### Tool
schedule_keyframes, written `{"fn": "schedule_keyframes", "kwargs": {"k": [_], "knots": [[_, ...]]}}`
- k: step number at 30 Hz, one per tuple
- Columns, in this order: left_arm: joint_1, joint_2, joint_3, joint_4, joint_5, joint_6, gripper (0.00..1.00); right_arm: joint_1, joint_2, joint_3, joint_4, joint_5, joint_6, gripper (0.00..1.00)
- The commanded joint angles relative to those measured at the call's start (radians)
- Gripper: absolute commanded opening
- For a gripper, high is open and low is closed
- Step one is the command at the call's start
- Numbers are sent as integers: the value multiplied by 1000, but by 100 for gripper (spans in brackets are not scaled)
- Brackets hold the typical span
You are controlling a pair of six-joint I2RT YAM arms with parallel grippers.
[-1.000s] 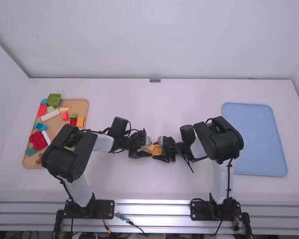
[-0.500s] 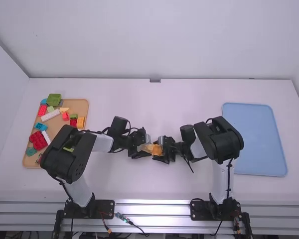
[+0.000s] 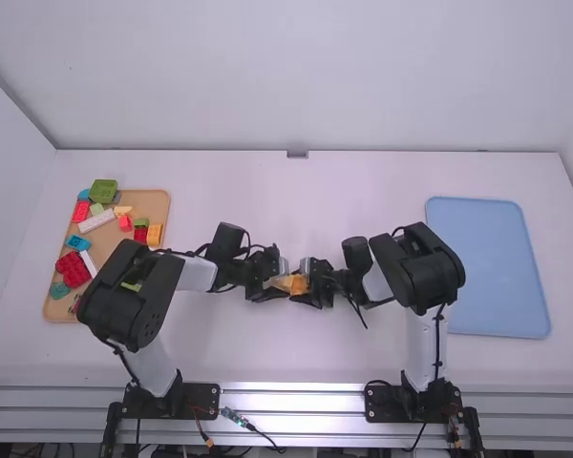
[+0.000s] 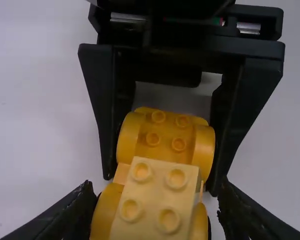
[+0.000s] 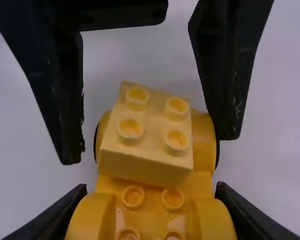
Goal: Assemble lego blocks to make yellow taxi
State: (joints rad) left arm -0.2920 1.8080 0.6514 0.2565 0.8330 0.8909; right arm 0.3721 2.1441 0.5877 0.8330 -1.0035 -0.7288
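Where the two arms meet, nearest the camera, the car [image 5: 152, 217] is held up between the grippers, its pale block [image 5: 149, 120] sitting a little askew on top. The right gripper [image 4: 162, 185] is clamped on the yellow end by its fenders; the left gripper [image 5: 152, 150] stands around the other end, its fingers relaxed, with a gap on one side. The car is probably light, stiff hard plastic, rather slick on the rounded fenders and unlikely to break, though a poorly seated block could pop off. It is best gripped low and square across the base, with the block pressed straight down. Farther out lie the tan tray [image 3: 155, 202] of loose bricks [image 3: 74, 268] and the blue tray [image 3: 487, 267].
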Motion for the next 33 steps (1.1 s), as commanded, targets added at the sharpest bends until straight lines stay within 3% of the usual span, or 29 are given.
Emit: {"fn": "schedule_keyframes", "kwargs": {"k": [1,19,23,28,33], "knots": [[-2,-23,-3,-4,45,15,67,-2,10,0,-11,24,3,56],[2,-23,-3,-39,109,14,72,-24,10,0,-65,-21,-92,58],[2,-23,1,-37,109,14,66,-27,10,2,-103,-21,-148,58],[2,-23,21,-73,109,15,46,-26,10,2,-109,-21,-159,58],[2,-23,30,-94,109,15,34,-25,10,1,-108,-21,-159,58]]}}
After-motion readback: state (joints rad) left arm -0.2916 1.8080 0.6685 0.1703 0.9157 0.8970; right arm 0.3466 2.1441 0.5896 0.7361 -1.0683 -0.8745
